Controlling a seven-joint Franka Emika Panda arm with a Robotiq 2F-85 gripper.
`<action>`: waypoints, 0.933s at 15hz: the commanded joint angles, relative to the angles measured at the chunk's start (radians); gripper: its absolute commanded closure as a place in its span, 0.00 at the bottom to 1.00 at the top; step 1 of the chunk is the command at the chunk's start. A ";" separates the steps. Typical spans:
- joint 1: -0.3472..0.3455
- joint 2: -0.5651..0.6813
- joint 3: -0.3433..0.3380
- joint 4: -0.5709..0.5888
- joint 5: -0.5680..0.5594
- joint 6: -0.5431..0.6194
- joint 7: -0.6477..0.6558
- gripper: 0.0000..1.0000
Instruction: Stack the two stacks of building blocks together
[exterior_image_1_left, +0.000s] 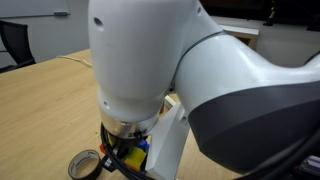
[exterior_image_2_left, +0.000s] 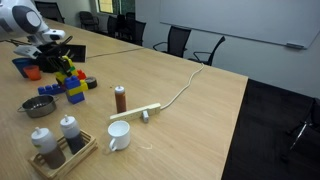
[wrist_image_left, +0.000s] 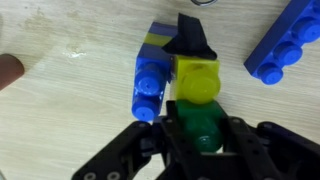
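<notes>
Gripper (wrist_image_left: 200, 128) on block stack (wrist_image_left: 197, 80)
Fingers narrow, clamped on its green end; blue brick (wrist_image_left: 290, 45) lies apart nearby.

I could read no word, brand, number or sign in any view. The brown shaker bottle (exterior_image_2_left: 120, 99) near the middle of the table (exterior_image_2_left: 205, 115) was too small and blurred for me to make out a label. So were the two bottles (exterior_image_2_left: 70, 131) in the wooden tray (exterior_image_2_left: 90, 149) at the table's near edge
</notes>
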 joint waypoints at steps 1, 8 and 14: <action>-0.001 0.002 0.000 -0.005 0.008 0.006 0.009 0.89; -0.012 0.028 0.015 0.001 0.036 0.016 -0.008 0.89; -0.035 0.037 0.041 -0.003 0.093 0.006 -0.048 0.89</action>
